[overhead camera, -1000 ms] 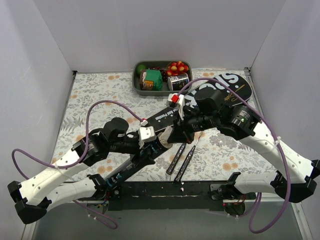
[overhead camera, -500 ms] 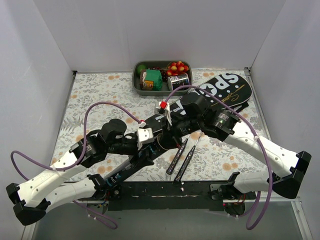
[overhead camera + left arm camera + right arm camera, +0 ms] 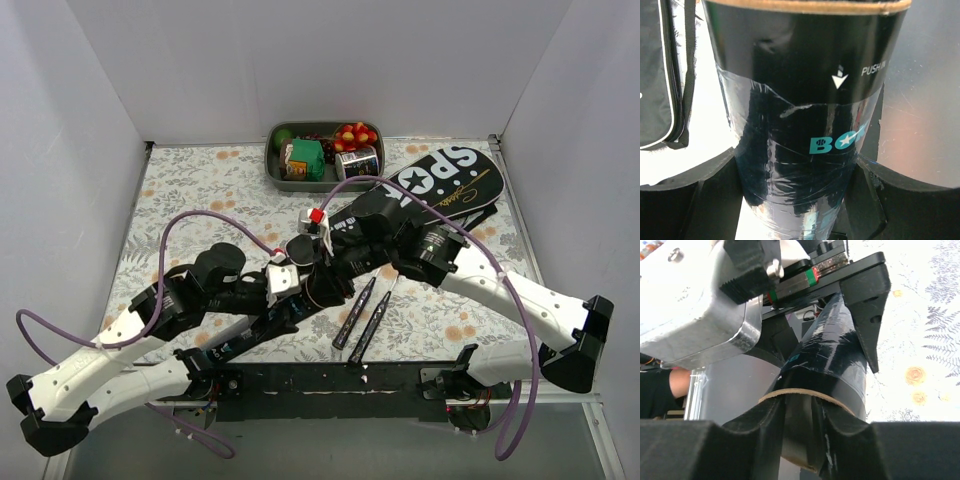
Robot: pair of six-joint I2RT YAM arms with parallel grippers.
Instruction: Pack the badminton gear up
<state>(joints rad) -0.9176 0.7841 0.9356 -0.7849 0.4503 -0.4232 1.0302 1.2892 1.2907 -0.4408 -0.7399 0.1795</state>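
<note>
My left gripper is shut on a long black tube that slants from the near left toward the middle. In the left wrist view the gripper has both fingers pressed on the tube, which is film-wrapped and lettered "PUSH IN". My right gripper meets the tube's far end. In the right wrist view the gripper is opening over the tan rim of the tube. Two slim racket handles lie side by side on the mat; their heads are hidden under the right arm. The black "SPORT" cover lies at the back right.
The grey oval tray of toy food stands at the back centre. The floral mat covers the table between white walls. A black rail runs along the near edge. Purple cables loop over both arms.
My right arm has swung left and nearer, bringing its gripper along the tube toward my left gripper. My left arm has shifted slightly down and left with the tube.
</note>
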